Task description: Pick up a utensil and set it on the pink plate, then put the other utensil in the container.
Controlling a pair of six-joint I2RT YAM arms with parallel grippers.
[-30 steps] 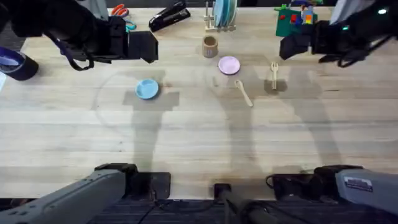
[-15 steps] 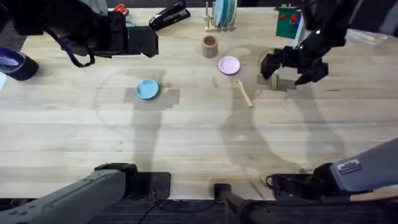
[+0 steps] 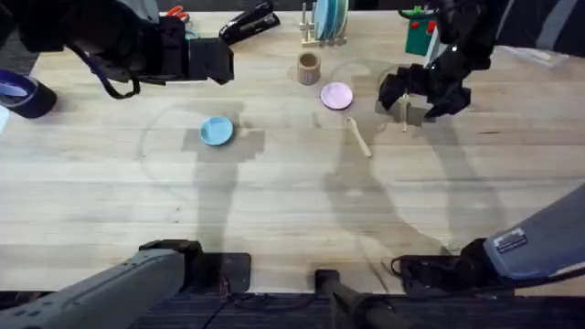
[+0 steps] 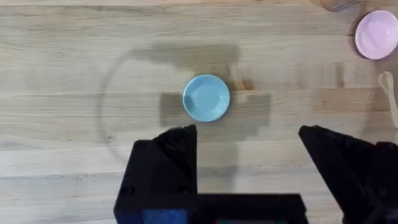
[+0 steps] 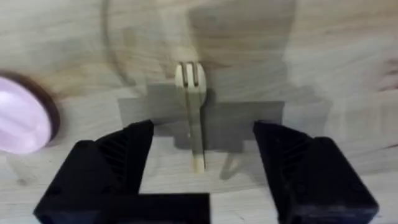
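Your right tool (image 3: 423, 94) hung over the far right part of the bench (image 3: 292, 201), directly above the wooden fork (image 5: 191, 106), with its black fingers (image 5: 118, 155) spread wide and nothing between them. Seen from the right wrist, the fork lay flat on the wood in the gap between the two fingers, tines pointing away from the tool and its handle end nearest to it; neither finger touched it. From overhead, the fork's handle (image 3: 405, 117) showed just below the tool.

The pink plate (image 3: 336, 95) sat to the left of the fork, a short way off, and was bare. The wooden spoon (image 3: 358, 136) lay on the bench just near of the plate and slightly to its right, angled, apart from both the plate and the fork. The brown container (image 3: 309, 68) stood upright just far and left of the pink plate, close beside it but not touching.

Your left tool (image 3: 212, 64) was held at the far left of the bench, its fingers (image 4: 168, 155) released and wide apart, gripping nothing. The light-blue plate (image 4: 206, 98) lay on the wood on the near side of those fingers, well left of the pink plate. A rack of blue plates (image 3: 327, 23) stood at the far edge behind the container
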